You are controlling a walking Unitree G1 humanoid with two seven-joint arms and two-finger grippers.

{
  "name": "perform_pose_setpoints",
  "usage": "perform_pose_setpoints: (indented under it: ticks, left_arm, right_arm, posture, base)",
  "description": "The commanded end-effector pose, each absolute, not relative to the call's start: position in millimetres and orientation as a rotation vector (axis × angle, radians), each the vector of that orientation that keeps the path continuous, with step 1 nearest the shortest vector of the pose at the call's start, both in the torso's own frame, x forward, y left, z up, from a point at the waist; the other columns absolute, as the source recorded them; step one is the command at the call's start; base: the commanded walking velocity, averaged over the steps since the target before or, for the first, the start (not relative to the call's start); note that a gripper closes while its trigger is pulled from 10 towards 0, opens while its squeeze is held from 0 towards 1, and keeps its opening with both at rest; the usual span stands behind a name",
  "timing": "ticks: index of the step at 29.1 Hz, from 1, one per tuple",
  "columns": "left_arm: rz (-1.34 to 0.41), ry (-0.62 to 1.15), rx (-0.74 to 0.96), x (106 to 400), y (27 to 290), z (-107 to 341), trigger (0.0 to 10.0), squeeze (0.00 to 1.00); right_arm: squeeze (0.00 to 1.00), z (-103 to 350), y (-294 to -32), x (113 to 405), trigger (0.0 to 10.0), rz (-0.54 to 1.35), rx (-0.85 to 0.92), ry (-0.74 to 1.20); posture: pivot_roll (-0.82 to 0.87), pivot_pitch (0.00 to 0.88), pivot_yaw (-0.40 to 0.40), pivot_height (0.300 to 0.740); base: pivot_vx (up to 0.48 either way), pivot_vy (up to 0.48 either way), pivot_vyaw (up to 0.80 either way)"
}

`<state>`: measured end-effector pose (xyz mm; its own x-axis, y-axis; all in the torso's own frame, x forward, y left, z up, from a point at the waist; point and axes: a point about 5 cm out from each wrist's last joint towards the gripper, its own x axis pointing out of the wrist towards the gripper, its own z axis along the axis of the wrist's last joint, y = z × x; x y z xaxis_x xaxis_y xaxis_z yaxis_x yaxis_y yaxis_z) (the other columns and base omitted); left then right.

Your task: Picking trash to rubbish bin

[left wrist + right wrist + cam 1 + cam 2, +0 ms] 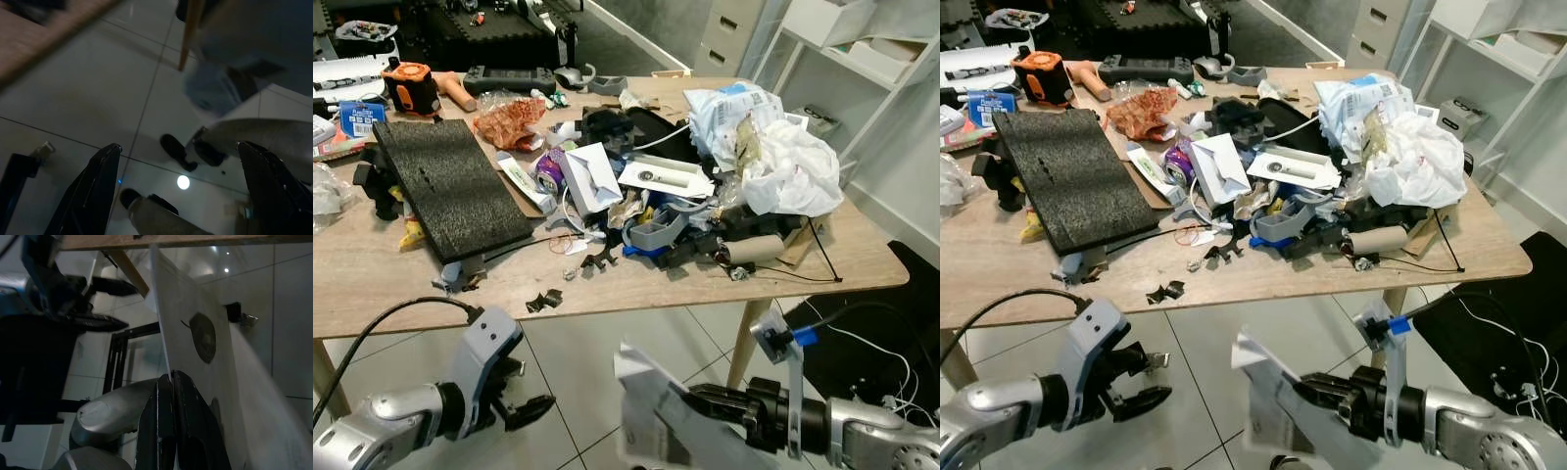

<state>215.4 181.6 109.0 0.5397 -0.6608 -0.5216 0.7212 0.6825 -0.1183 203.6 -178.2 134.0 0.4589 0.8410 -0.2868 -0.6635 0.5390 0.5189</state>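
Right tool [1307, 392] pinched a white paper sheet [1268, 406] below the cluttered counter [1263, 284].
Its fingers were clamped on the sheet's edge above the tiled floor; the left tool [1141, 377] gaped wide, empty.

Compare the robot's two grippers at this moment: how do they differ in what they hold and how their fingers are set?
The left gripper is open, its fingers spread apart with nothing between them; the right gripper is shut on a sheet of white paper. In the wrist views, the left fingers stand wide over bare floor tiles, while the right fingers press together on the paper's edge. Both hang low in front of the wooden table, over the tiled floor.
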Motion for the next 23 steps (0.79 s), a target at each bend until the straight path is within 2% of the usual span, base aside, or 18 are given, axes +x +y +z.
perform_pose_setpoints:
  ticks: [1,9,16,23]
  left_arm:
    - [-0.823,0.609,0.122,211.5,176.9,98.2,10.0,0.0]
    - [-0.78,0.64,0.145,213.5,176.8,91.3,10.0,0.0]
    - [-0.787,0.766,0.172,201.3,183.5,79.2,10.0,0.0]
    - [-0.783,0.884,0.24,188.9,191.5,67.9,10.0,0.0]
  right_arm:
    - [0.0,132.0,-176.7,200.9,10.0,0.965,0.363,0.555]
    - [0.0,121.3,-173.8,202.1,10.0,0.943,0.332,0.573]
    - [0.0,103.6,-176.5,197.3,10.0,0.93,0.205,0.683]
    - [0.0,98.8,-179.7,202.4,10.0,0.888,0.184,0.688]
  posture:
    - [-0.02,0.18,-0.041,0.74]
    - [-0.02,0.179,-0.041,0.74]
    - [-0.01,0.178,-0.047,0.74]
    - [-0.01,0.178,-0.052,0.74]
  base:
    - [0.0,0.0,0.0]
    - [0.0,0.0,0.0]
    - [0.0,0.0,0.0]
    - [0.0,0.0,0.0]
